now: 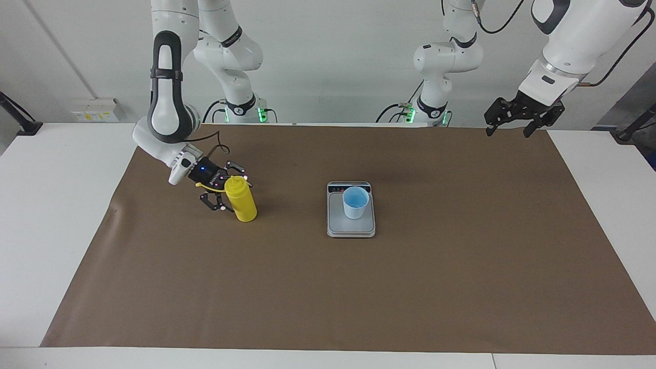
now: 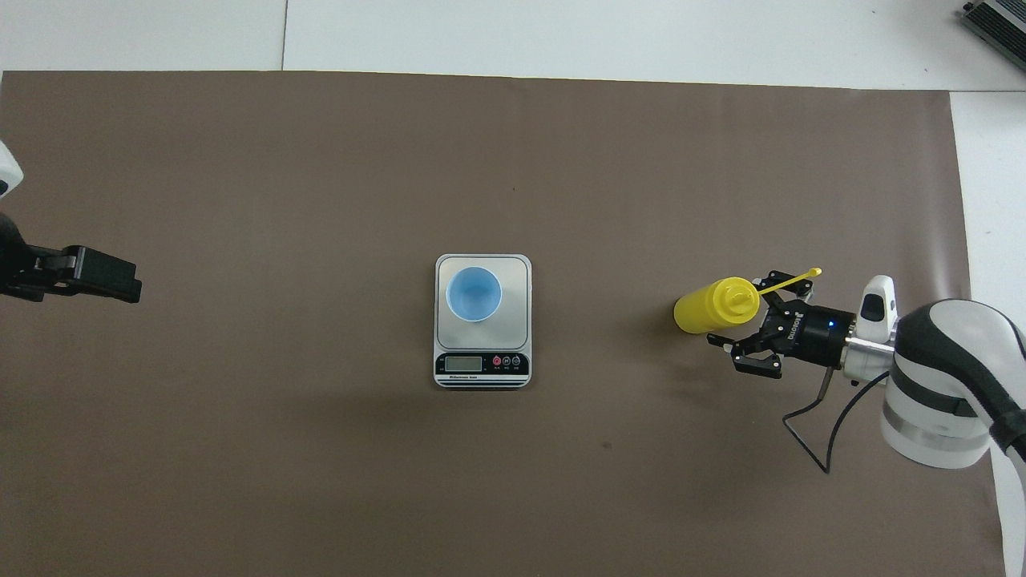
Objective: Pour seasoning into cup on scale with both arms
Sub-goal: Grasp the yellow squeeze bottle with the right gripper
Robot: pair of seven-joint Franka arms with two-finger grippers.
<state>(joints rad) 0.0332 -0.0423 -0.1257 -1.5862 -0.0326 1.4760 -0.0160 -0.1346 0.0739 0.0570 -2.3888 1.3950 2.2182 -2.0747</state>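
Note:
The yellow squeeze bottle (image 1: 244, 207) stands upright on the brown mat toward the right arm's end of the table; it also shows in the overhead view (image 2: 696, 312). Its cap strap (image 2: 790, 278) sticks out toward the right arm. My right gripper (image 1: 233, 193) is open, with its fingers on either side of the bottle's upper part (image 2: 733, 312); I cannot tell whether they touch it. The light-blue cup (image 1: 355, 202) (image 2: 474, 294) stands on the silver scale (image 1: 351, 226) (image 2: 521, 272) at the mat's middle. My left gripper (image 1: 510, 125) waits open and empty over the mat's edge (image 2: 104, 276).
The brown mat (image 1: 328, 287) covers most of the white table (image 1: 51, 215). The scale's dark display strip (image 2: 482, 365) faces the robots. A grey device (image 2: 998, 20) lies at the table's corner farthest from the robots, at the right arm's end.

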